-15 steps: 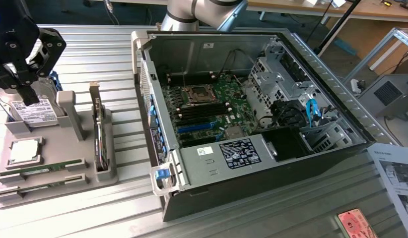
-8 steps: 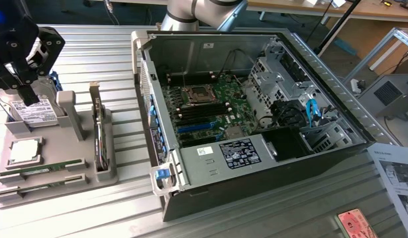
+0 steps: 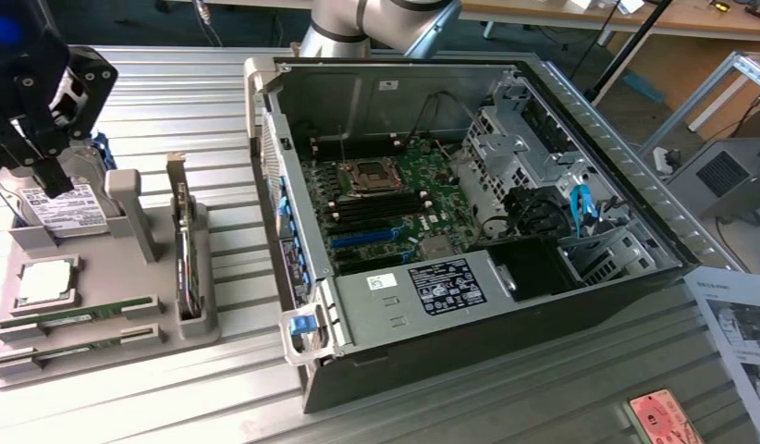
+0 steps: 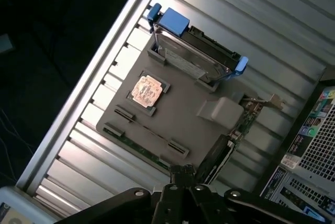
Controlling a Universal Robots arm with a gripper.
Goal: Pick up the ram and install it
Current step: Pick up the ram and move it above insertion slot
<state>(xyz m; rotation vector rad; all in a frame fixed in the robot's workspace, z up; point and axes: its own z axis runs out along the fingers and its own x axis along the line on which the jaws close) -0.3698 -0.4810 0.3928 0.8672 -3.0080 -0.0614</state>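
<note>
The end effector (image 4: 182,171) is clenched on nothing, hanging above the grey holder (image 3: 152,333) at the exterior view's left, over the end where the hard drive (image 3: 62,205) stands; the ram (image 3: 79,317) lies further along that holder, two green sticks seated in their grooves, just beside the processor (image 3: 44,280) and apart from the bracketed card (image 3: 183,250); both sticks are untouched.

I judge this to be the approach to the pick, with nothing installed; the black memory slots (image 3: 383,205) on the motherboard (image 3: 417,171), inside the open computer case (image 3: 393,92) on the ribbed desk (image 3: 479,407), look empty. A grasp calls for parted jaws, lined up across one stick's thin edge and lowered squarely.
</note>
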